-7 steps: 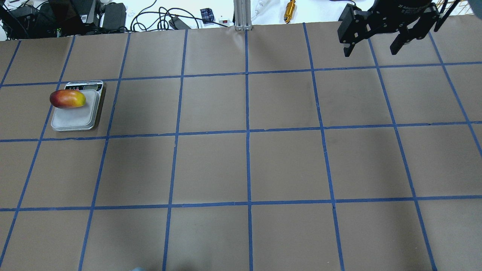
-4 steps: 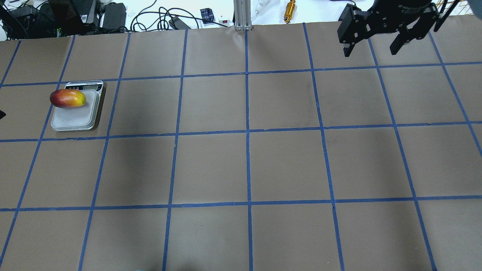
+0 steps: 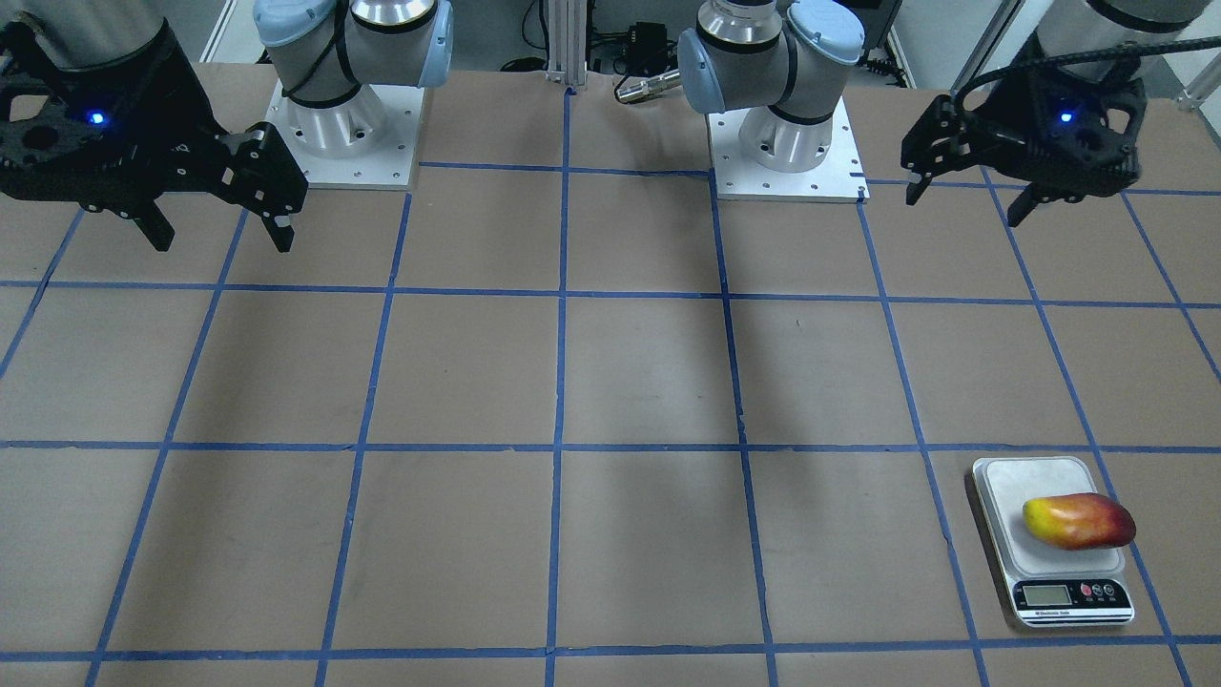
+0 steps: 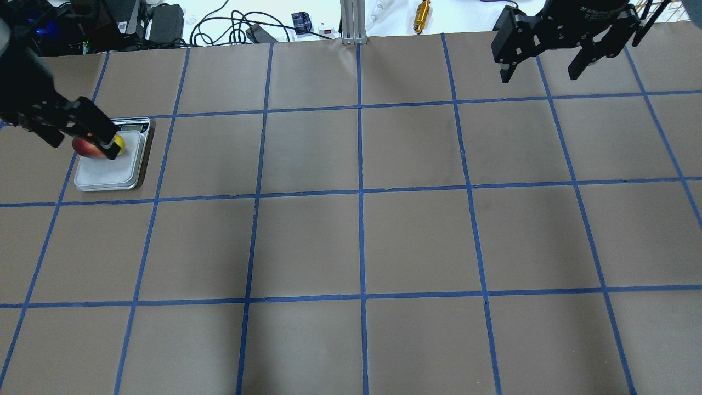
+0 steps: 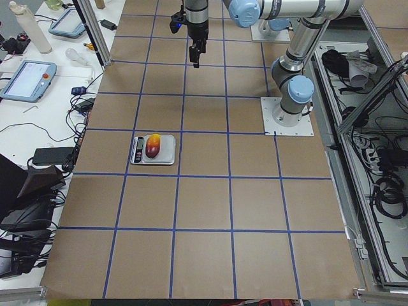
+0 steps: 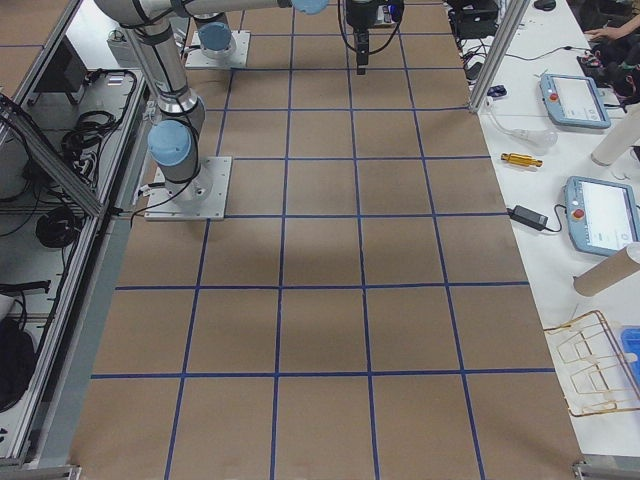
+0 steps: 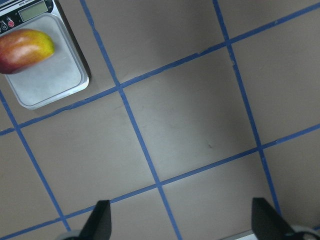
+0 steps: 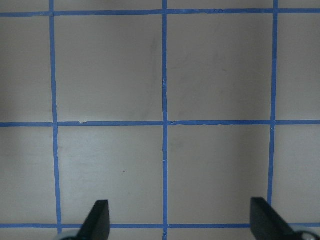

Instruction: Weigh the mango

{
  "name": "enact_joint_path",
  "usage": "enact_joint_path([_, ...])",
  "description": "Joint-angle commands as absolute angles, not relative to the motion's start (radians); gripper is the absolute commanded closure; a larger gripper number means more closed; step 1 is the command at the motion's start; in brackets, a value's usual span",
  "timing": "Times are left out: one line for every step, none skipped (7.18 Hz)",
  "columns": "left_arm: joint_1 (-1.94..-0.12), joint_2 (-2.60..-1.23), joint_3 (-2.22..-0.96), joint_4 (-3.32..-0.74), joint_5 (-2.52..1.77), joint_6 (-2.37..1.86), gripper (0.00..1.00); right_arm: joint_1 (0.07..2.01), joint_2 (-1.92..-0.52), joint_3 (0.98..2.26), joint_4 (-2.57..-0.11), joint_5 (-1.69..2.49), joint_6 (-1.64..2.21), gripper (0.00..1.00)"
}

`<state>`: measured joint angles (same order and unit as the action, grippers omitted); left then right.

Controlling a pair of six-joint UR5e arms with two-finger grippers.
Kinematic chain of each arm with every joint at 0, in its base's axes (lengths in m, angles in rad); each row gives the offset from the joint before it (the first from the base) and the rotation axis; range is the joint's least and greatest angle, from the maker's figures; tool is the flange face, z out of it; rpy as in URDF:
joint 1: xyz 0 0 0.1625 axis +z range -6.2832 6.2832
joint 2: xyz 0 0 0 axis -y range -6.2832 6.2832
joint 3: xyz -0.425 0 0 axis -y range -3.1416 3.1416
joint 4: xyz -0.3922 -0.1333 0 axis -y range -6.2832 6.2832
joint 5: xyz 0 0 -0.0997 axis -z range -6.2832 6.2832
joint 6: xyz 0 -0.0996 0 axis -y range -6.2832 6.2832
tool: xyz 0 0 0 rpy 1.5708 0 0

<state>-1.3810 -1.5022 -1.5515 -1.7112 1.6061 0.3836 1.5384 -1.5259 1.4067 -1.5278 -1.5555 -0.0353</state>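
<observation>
The mango point(image 3: 1078, 521), yellow at one end and red at the other, lies on the far part of a small grey scale point(image 3: 1019, 482), next to its display. It also shows in the left wrist view point(image 7: 25, 50) and the exterior left view point(image 5: 153, 145). My left gripper point(image 3: 965, 205) is open and empty, held high and well apart from the scale. In the overhead view the left gripper point(image 4: 79, 141) overlaps the mango point(image 4: 88, 148) and hides most of it. My right gripper point(image 4: 539, 75) is open and empty at the far right.
The table point(image 4: 362, 241) is brown paper with a blue tape grid. Both arm bases point(image 3: 782, 143) stand at the robot's side. Cables, power bricks and a brass part point(image 4: 422, 15) lie beyond the far edge.
My left gripper has come into the overhead view from the left edge and now overlaps the mango. The mango, scale and right gripper have not moved.
</observation>
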Motion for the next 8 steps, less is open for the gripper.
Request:
enact_joint_path([-1.546,-1.532,-1.551,-1.701,1.600,0.114,0.00,1.539,-1.525,1.407,-1.528,-1.555,-0.035,0.00])
enact_joint_path([-1.587,-1.548,-1.551,-1.653,1.595,0.013,0.00,1.539,-1.525,1.407,-1.528,-1.555,-0.035,0.00])
enact_joint_path([-1.617,-1.564,-1.546,-1.623,1.594,-0.035,0.00,1.539,-1.526,1.407,-1.528,-1.555,-0.035,0.00])
enact_joint_path([-1.623,-1.580,-1.537,-1.599,1.592,-0.061,0.00,1.539,-1.525,1.407,-1.528,-1.555,-0.035,0.00])
enact_joint_path([-1.623,-1.585,-1.529,-1.573,1.592,-0.083,0.00,1.539,-1.525,1.407,-1.528,-1.555,-0.035,0.00])
enact_joint_path([-1.623,-1.600,-1.508,-1.565,1.592,-0.093,0.00,1.537,-1.525,1.407,-1.528,-1.555,-0.035,0.00])
enact_joint_path([-1.623,-1.612,-1.484,-1.565,1.559,-0.098,0.00,1.539,-1.526,1.407,-1.528,-1.555,-0.035,0.00])
enact_joint_path([-1.621,-1.620,-1.473,-1.565,1.569,-0.089,0.00,1.539,-1.525,1.407,-1.528,-1.555,-0.035,0.00])
